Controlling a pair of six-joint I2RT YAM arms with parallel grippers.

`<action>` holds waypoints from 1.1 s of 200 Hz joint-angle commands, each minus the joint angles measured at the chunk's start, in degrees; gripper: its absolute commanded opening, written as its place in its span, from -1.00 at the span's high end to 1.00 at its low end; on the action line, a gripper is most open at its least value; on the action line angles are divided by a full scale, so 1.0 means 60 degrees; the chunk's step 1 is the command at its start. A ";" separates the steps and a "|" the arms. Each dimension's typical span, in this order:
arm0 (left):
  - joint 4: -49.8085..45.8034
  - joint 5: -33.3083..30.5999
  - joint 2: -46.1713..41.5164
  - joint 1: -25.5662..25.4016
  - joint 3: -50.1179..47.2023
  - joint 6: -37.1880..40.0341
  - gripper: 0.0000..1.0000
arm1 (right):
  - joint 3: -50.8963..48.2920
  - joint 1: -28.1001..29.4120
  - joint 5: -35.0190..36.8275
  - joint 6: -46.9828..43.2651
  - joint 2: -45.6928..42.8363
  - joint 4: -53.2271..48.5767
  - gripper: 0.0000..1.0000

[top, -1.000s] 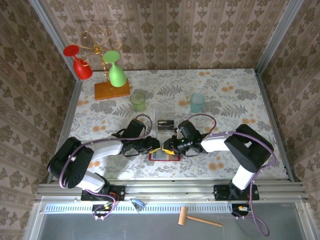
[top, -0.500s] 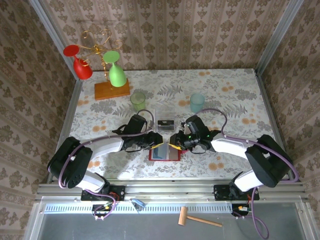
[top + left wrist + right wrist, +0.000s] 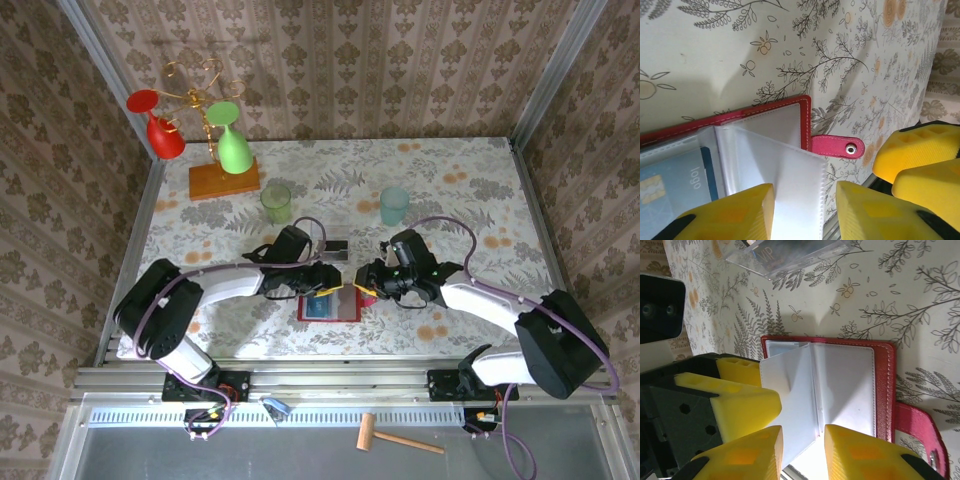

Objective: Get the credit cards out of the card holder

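Note:
The red card holder lies open on the table between both arms. Its clear pocket sleeves stand lifted, and its strap tab points away from the cover. A blue credit card sits in a left-hand pocket. My left gripper is open, its yellow fingers on either side of a raised sleeve with a gap showing. From the other side my right gripper is open over the sleeve's edge. In the top view the left gripper and right gripper nearly touch over the holder.
A clear plastic box sits just behind the holder. A green cup and a teal cup stand farther back. A rack with red and green glasses is at the back left. A wooden mallet lies below the rail.
Both grippers have shifted to the right over the card holder. The left jaws have widened. A clear sleeve now stands up between them. The holder itself has stayed put.

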 commanded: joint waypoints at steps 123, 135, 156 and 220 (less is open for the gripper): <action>0.0374 0.0295 0.1117 -0.0348 0.0926 0.0045 0.21 | -0.0188 -0.0173 0.0044 -0.0369 -0.0324 -0.0647 0.41; 0.0374 0.0306 0.1115 -0.0344 0.0955 0.0073 0.21 | -0.0167 -0.0174 0.0055 -0.0376 -0.0303 -0.0647 0.40; 0.0328 0.0285 0.1021 -0.0306 0.0955 0.0118 0.21 | -0.0119 -0.0173 0.0005 -0.0375 -0.0176 -0.0611 0.41; -0.0054 -0.0037 -0.0174 0.0260 0.0069 0.0381 0.28 | 0.0356 0.0032 -0.0343 -0.0165 0.0693 -0.0071 0.44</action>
